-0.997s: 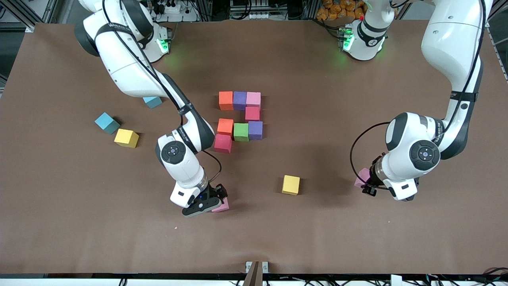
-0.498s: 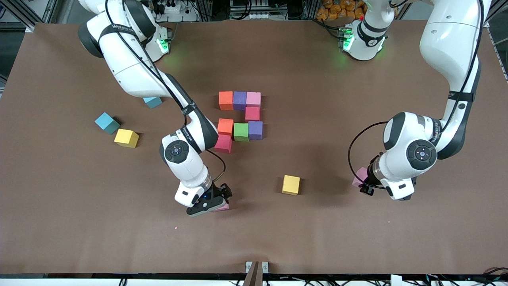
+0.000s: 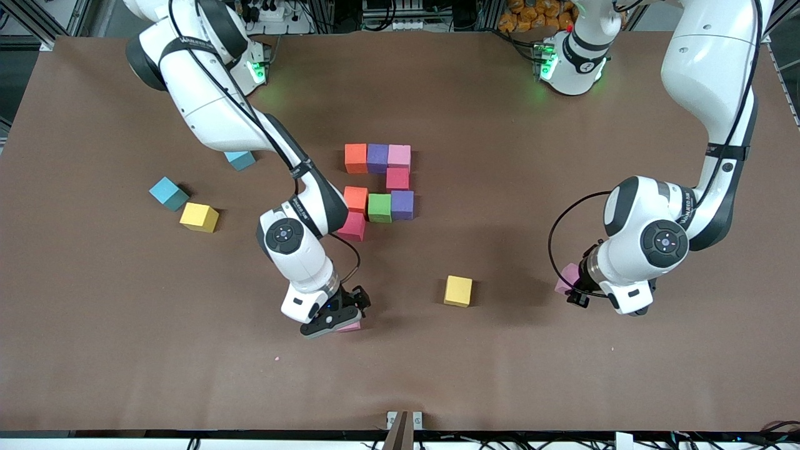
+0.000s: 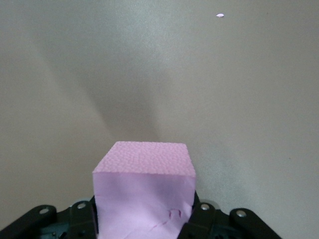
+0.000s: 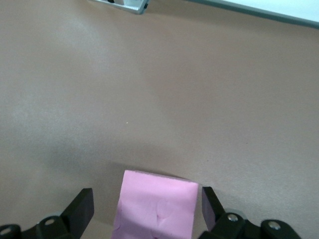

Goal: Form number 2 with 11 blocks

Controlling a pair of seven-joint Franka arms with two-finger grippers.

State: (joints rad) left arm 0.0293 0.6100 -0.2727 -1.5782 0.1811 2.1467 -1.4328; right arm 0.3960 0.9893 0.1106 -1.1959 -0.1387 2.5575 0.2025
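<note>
Left gripper (image 3: 578, 289) is clamped on a pink cube (image 4: 144, 196) and holds it over the worktop (image 3: 562, 156) toward the left arm's end, clear of the surface. Right gripper (image 5: 145, 209) stands with its fingers wide on either side of a second pink cube (image 5: 154, 209), which lies on the worktop toward the edge by the front camera; gaps show between fingers and cube. Near the worktop's middle sit 8 blocks (image 3: 379, 184) of the unfinished number 2 (image 3: 379, 208), edge to edge. 1 yellow cube (image 3: 458, 290) lies between the 2 grippers, another yellow cube (image 3: 199, 217) beside a light-blue cube (image 3: 168, 193).
</note>
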